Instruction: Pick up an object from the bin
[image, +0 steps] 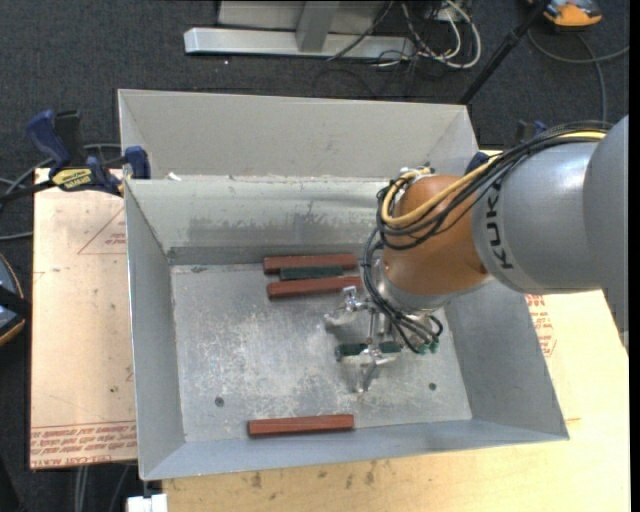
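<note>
My gripper hangs low over a dark green bar on the bin floor, right of the middle, its fingers apart with the bar between them. Behind it to the left, near the back wall, lie two red-brown bars side by side, with another dark green bar resting between and partly on them. Their right ends reach close to the gripper's body. A third red-brown bar lies flat along the front wall, ahead of the gripper and to its left.
The arm with its orange cover and cables comes in from the right and hides the bin's back right part. The bin's walls slope inward on all sides. Bare floor lies to the left of the gripper.
</note>
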